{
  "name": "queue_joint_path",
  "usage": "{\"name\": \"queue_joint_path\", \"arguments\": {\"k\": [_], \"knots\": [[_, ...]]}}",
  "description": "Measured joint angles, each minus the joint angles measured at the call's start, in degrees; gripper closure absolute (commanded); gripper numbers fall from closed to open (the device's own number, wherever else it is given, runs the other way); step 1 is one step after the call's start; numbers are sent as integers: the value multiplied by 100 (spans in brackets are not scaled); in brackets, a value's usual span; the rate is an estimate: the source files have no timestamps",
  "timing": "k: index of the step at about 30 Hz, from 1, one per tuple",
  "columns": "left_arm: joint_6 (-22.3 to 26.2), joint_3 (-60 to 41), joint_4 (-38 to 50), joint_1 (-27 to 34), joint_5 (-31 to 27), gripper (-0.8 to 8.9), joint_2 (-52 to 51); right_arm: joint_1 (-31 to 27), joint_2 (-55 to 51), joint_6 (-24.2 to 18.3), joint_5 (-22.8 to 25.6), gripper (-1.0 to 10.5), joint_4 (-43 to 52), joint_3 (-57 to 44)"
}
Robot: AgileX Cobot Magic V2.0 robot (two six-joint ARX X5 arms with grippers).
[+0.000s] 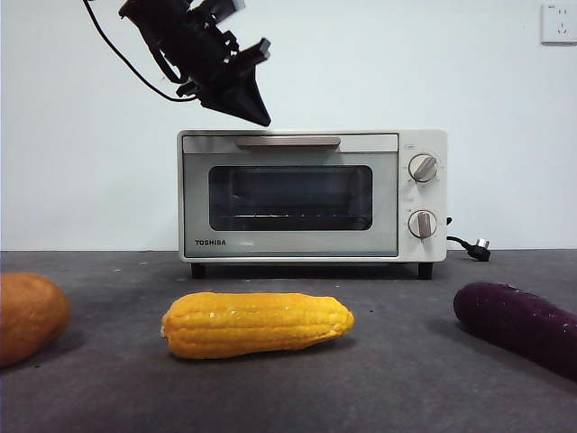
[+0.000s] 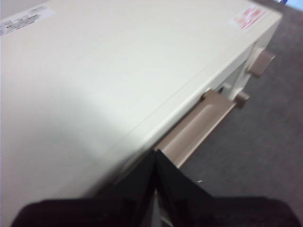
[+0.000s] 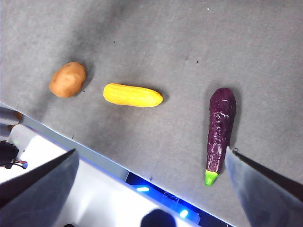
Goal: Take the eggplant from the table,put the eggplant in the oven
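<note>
The dark purple eggplant (image 1: 518,325) lies on the grey table (image 1: 406,383) at the front right, partly cut off by the picture's edge. In the right wrist view the whole eggplant (image 3: 220,130) shows, with its green cap toward the table's edge. The cream oven (image 1: 288,194) stands at the back with its door closed. My left gripper (image 1: 257,113) hangs shut just above the oven's top left, near the bar handle (image 1: 288,142). Its tips (image 2: 155,153) sit over the oven's top edge (image 2: 118,71), close to the handle (image 2: 196,125). My right gripper (image 3: 150,150) is open, high above the table.
A yellow corn cob (image 1: 257,325) lies in front of the oven, and an orange-brown vegetable (image 1: 27,316) at the far left. Both show in the right wrist view: corn (image 3: 132,95), vegetable (image 3: 68,79). The oven's plug (image 1: 478,245) lies to its right.
</note>
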Motion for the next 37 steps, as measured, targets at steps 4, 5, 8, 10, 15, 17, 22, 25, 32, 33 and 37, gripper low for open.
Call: {"name": "queue_joint_path", "arguments": {"k": [4, 5, 8, 10, 15, 17, 22, 25, 32, 33, 37], "knots": [[162, 2, 2, -4, -48, 819, 87, 0, 0, 0, 0, 379, 0, 0], [186, 4, 11, -4, -52, 820, 111, 0, 0, 0, 0, 379, 0, 0], [247, 11, 48, -4, -48, 819, 162, 0, 0, 0, 0, 379, 0, 0], [302, 15, 50, -4, -83, 819, 164, 0, 0, 0, 0, 380, 0, 0], [450, 17, 83, -9, -192, 820, 164, 0, 0, 2, -2, 379, 0, 0], [466, 17, 83, -9, -192, 820, 168, 0, 0, 4, -2, 380, 0, 0], [498, 107, 39, -33, -149, 820, 260, 0, 0, 4, -2, 379, 0, 0], [501, 190, 31, -105, -94, 820, 358, 2, 0, 4, -2, 379, 0, 0], [503, 256, -28, -398, 199, 820, 476, 0, 0, 4, -2, 380, 0, 0], [503, 256, -46, -442, 208, 820, 479, 2, 0, 4, 0, 380, -2, 0], [503, 256, -138, -610, 254, 820, 492, 0, 0, 2, 0, 379, 0, 0]]}}
